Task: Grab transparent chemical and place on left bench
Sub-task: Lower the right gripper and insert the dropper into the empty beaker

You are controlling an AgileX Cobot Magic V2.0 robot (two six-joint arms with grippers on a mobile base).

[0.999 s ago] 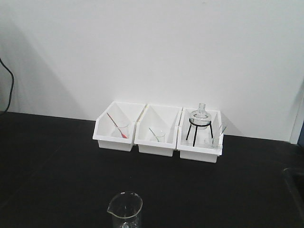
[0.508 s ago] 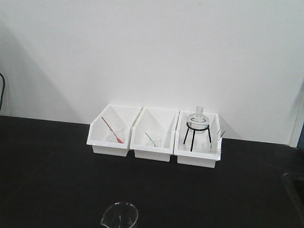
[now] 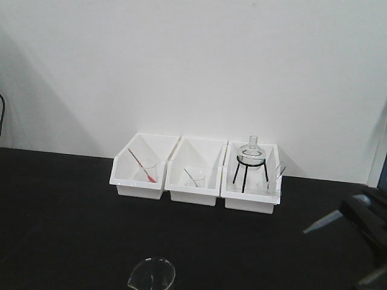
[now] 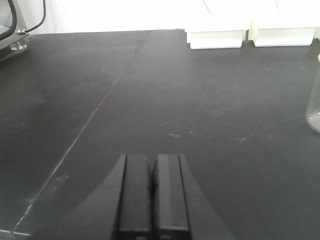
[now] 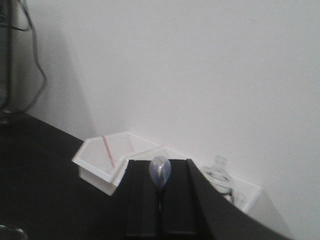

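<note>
The transparent chemical, a clear bluish pipette (image 3: 320, 225), sticks out leftward from my right gripper (image 3: 355, 211) at the right edge of the front view. It is held above the left bench (image 3: 60, 211), the black countertop. In the right wrist view its soft bulb (image 5: 160, 174) pokes out between the shut fingers of the right gripper (image 5: 160, 166). My left gripper (image 4: 152, 157) is shut and empty, low over the bare countertop (image 4: 100, 100).
Three white bins (image 3: 193, 181) stand against the white wall. The left bin holds a red-tipped pipette (image 3: 142, 166), the middle a small beaker (image 3: 195, 177), the right a flask on a black tripod (image 3: 251, 156). A glass beaker (image 3: 151, 275) stands at the front edge, also in the left wrist view (image 4: 315, 105).
Earlier, the front view shifted slightly, so the bins sit further left and lower. My right gripper with the clear pipette has come into view at the right edge.
</note>
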